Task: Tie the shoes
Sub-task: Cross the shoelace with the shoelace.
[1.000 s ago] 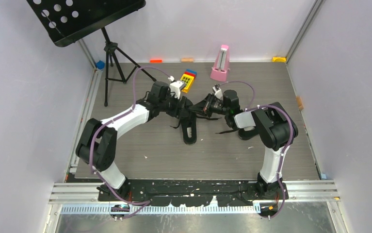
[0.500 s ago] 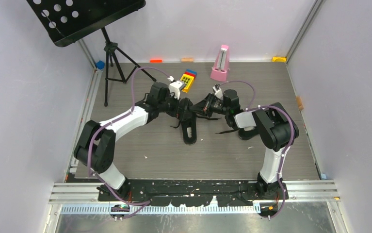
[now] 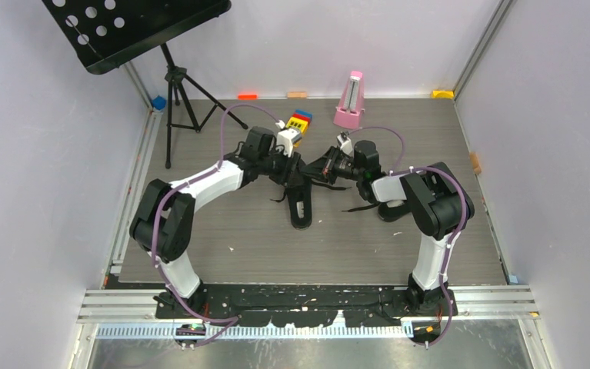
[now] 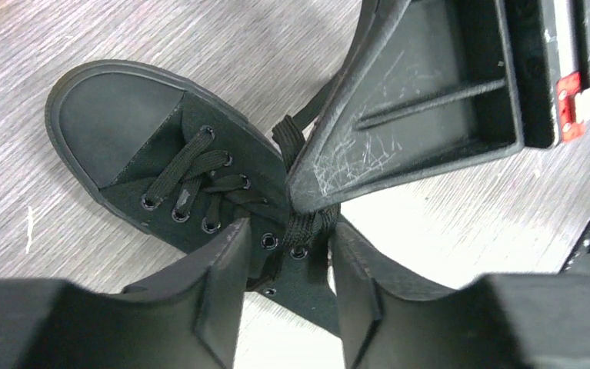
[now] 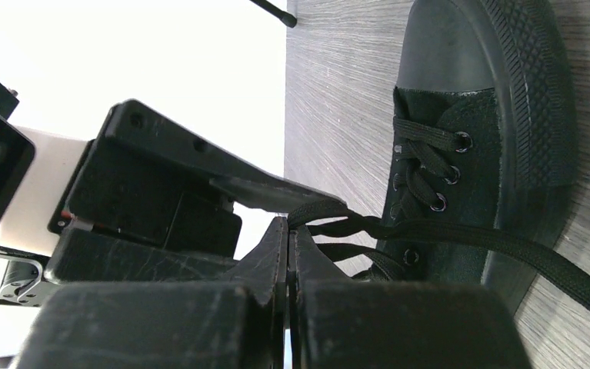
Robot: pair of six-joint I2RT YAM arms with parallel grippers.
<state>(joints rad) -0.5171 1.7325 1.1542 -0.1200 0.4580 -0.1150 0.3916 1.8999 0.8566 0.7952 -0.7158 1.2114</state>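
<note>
One black shoe (image 3: 301,206) lies mid-table, toe toward the arms; in the left wrist view the same shoe (image 4: 153,161) shows its laced front. My right gripper (image 5: 288,227) is shut on a black lace (image 5: 461,240) that runs taut from the eyelets to its tips. It also shows in the top view as the right gripper (image 3: 317,167). My left gripper (image 4: 288,250) hangs just above the shoe's top eyelets, jaws apart, with the pinched lace bundle (image 4: 311,224) close to its right finger. A second shoe (image 3: 390,211) lies partly hidden beside the right arm.
A black music stand (image 3: 134,27) on a tripod stands at the back left. A pink metronome (image 3: 349,98) and a coloured block toy (image 3: 300,125) sit near the back wall. Pale lavender walls close in on both sides.
The left arm has reached slightly further right and back toward the shoe's top. The right arm and both shoes have stayed put.
</note>
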